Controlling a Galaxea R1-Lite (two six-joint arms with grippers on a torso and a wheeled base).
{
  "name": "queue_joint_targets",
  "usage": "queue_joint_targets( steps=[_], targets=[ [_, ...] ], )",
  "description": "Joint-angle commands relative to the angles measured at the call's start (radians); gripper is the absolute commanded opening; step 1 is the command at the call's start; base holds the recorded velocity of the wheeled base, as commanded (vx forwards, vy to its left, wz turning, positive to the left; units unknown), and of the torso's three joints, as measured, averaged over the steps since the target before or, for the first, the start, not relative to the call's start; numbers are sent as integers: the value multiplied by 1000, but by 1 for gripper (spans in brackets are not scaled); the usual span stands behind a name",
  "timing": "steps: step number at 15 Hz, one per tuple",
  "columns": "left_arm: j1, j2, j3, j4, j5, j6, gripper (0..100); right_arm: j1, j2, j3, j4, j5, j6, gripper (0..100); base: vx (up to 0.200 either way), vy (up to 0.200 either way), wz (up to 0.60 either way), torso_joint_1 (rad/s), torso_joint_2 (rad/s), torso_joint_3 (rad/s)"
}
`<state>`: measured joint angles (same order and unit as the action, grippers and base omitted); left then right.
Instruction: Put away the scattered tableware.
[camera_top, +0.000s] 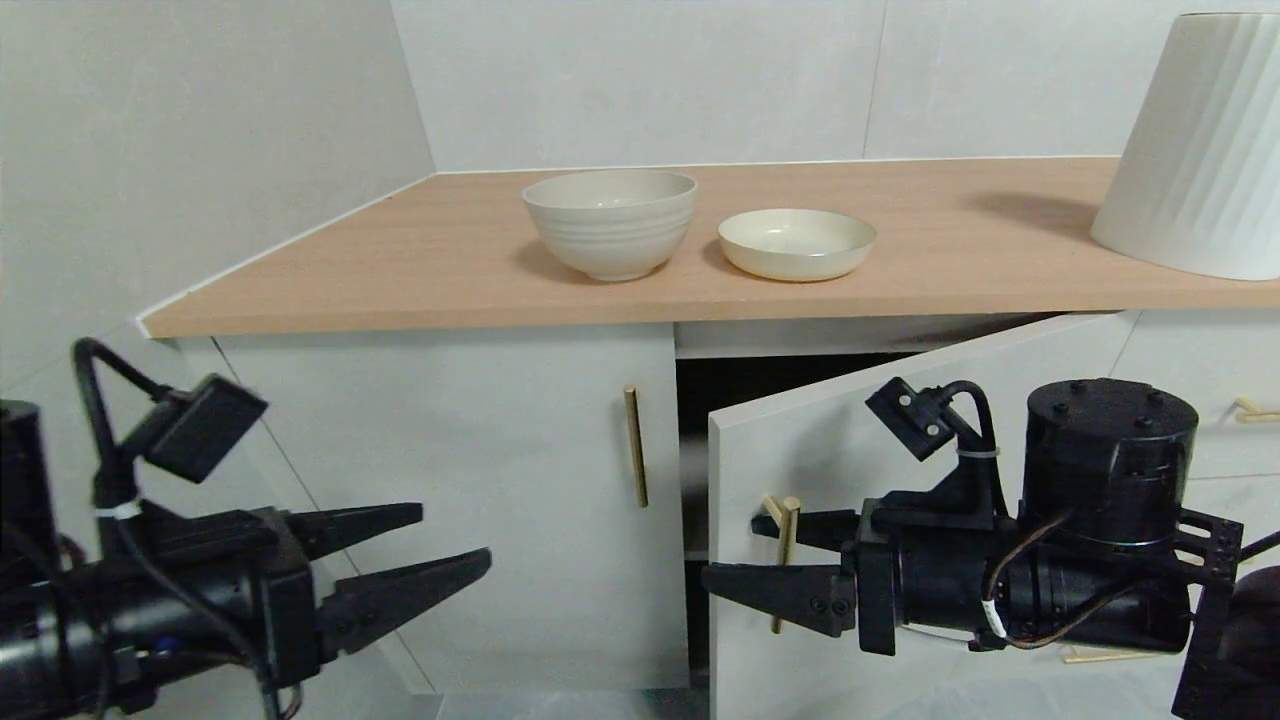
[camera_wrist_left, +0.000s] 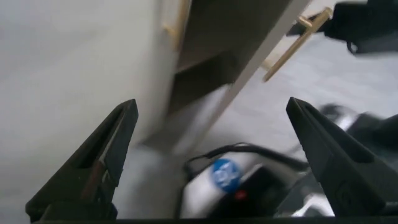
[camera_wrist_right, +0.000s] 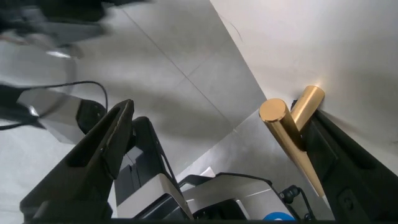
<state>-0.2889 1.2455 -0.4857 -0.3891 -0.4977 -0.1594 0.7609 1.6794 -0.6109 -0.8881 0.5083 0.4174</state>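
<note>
Jaws, left gripper (camera_top: 455, 535): spread apart, holding nothing, low in front of the closed door (camera_top: 480, 470) of the cabinet. Jaws, right gripper (camera_top: 730, 552): spread apart, not clamped; the brass handle (camera_top: 786, 545) of the ajar door (camera_top: 860, 450) stands between them, against one finger.

Cabinet opening (camera_top: 695, 420): dark gap between the two doors; contents cannot be told.

Wooden counter (camera_top: 400, 270), above the doors:
- deep bowl (camera_top: 610, 222), cream, ribbed, upright, near the front edge; the visible inside is bare glaze.
- shallow bowl (camera_top: 797, 243), cream, upright, just beside the deep bowl and apart from it; its inside is bare glaze.
- white ribbed cone (camera_top: 1200, 150), at the far right of the counter, well apart from both bowls.
</note>
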Motion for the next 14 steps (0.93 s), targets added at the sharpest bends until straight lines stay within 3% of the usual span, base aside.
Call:
queue_joint_targets(
  steps=[1,3,8,9,14],
  targets=[
    [-93,212,72,-145,4,-83,100,0,10,2,0,1,0,100,0,0,0,0,0,0],
    [-108,232,88,-198,13,-98,100,0,10,2,0,1,0,100,0,0,0,0,0,0],
    [-133,232,96,-200,36,-101,100,0,13,2,0,1,0,100,0,0,0,0,0,0],
    [-138,232,95,-201,41,-103,0,0,13,2,0,-1,0,100,0,0,0,0,0,0],
    [-151,230,75,-203,41,-101,0,0,13,2,0,-1,0,100,0,0,0,0,0,0]
  ],
)
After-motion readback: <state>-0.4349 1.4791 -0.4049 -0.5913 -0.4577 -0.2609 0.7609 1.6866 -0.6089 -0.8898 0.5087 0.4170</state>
